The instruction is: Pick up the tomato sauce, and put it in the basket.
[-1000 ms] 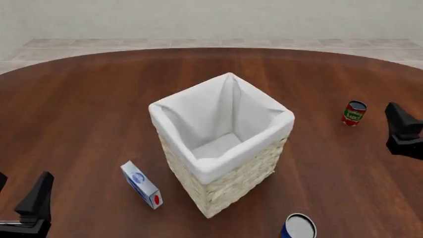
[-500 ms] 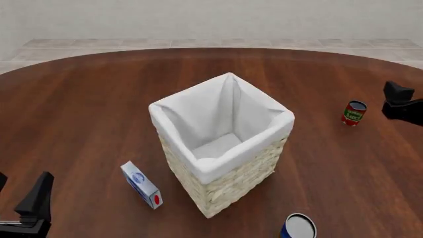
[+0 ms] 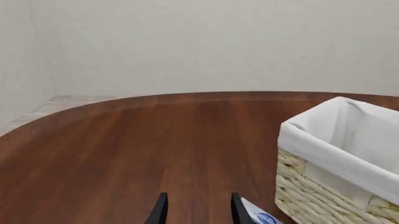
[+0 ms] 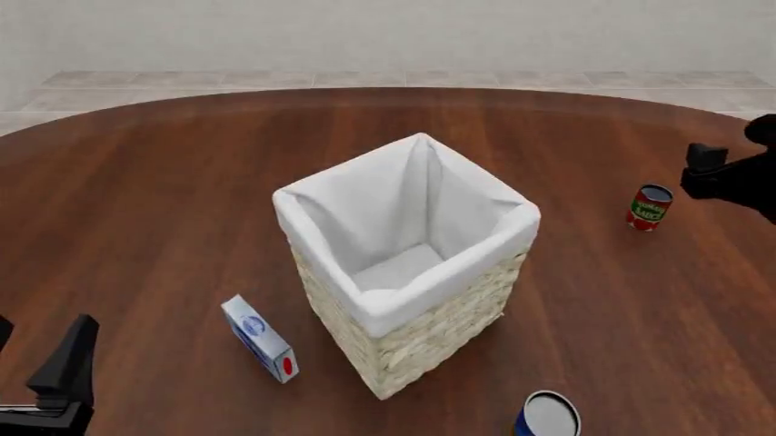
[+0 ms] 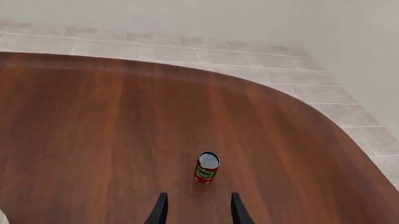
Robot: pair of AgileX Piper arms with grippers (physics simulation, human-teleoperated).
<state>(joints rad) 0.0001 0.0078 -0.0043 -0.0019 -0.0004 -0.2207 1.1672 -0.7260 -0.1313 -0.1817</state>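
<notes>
The tomato sauce (image 4: 649, 207) is a small red can with a green-and-white label. It stands upright on the table at the right, well apart from the basket (image 4: 412, 272). The basket is tall, pale wicker with a white lining, and stands at the table's middle. My right gripper (image 4: 713, 174) hovers just right of the can, above the table. In the right wrist view the gripper (image 5: 197, 210) is open and empty, with the can (image 5: 207, 166) a short way ahead of its fingers. My left gripper (image 4: 44, 338) is open and empty at the near left.
A white-and-blue carton (image 4: 261, 338) lies near the basket's left front corner. Its corner also shows in the left wrist view (image 3: 265, 217), beside the basket (image 3: 330, 163). A blue can with a white lid (image 4: 548, 416) stands at the front edge, right of the basket.
My right gripper has risen and moved farther back, from beside the can's near right to level with and above it. The left arm, can and basket have not moved.
</notes>
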